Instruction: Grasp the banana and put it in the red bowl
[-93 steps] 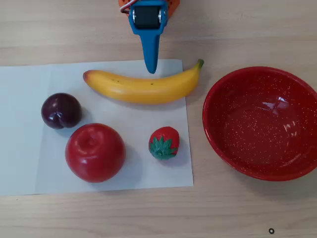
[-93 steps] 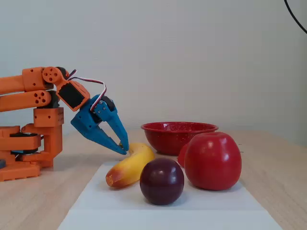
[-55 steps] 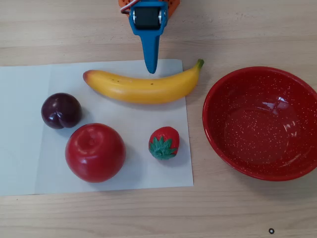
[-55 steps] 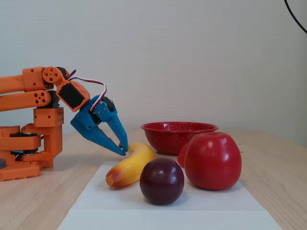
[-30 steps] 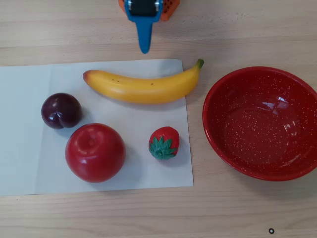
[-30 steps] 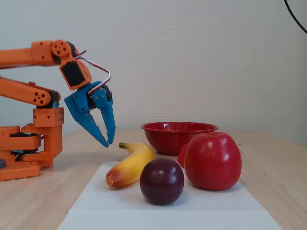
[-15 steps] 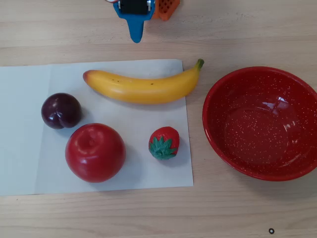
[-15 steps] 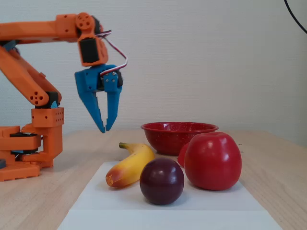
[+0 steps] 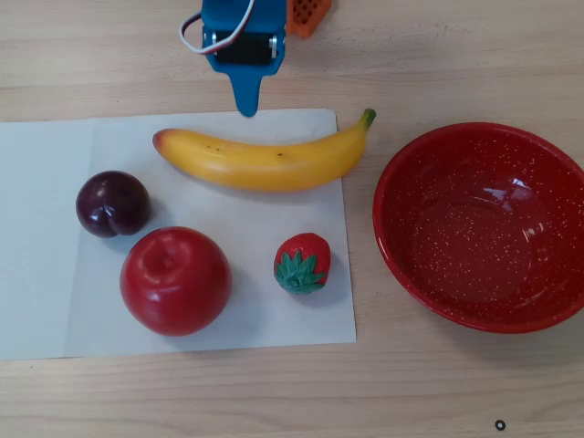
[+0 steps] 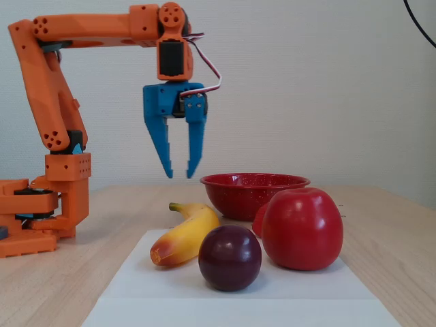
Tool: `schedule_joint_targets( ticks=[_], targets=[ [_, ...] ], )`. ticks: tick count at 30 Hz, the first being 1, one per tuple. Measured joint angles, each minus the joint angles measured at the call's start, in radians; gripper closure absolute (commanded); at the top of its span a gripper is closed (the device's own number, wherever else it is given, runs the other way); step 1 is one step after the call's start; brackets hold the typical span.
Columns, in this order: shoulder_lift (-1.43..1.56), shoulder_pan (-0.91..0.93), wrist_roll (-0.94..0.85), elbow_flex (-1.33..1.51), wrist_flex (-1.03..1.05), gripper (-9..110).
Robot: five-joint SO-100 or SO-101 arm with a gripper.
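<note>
Light wood surface point(image 9: 438, 55) carries a white paper sheet point(image 9: 55, 265) on the overhead view's left and the red bowl point(image 9: 411, 164) directly on the wood at right, just beside the sheet's edge. Orange arm base point(image 10: 34, 218) also sits on it.

Arm raised, gripper empty
The blue gripper point(image 10: 179, 175) hangs pointing down, fingers point(image 10: 163, 146) slightly apart, well above the tabletop.

In the fixed view, the apple point(image 10: 302, 229) hid nearly all of the strawberry point(image 10: 259, 219), and the plum point(image 10: 229, 257) covered part of the banana point(image 10: 184, 236). The overhead view's top edge cut off the pincer point(image 9: 246, 102).
</note>
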Motion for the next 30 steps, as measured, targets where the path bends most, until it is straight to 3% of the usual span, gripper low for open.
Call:
schedule_joint_targets(
  ticks=[14,30],
  targets=[
    [-0.104,0.064,0.051,0.054,-0.049,52],
    [-0.192,0.057,0.063,0.156,-0.193,43]
  ],
)
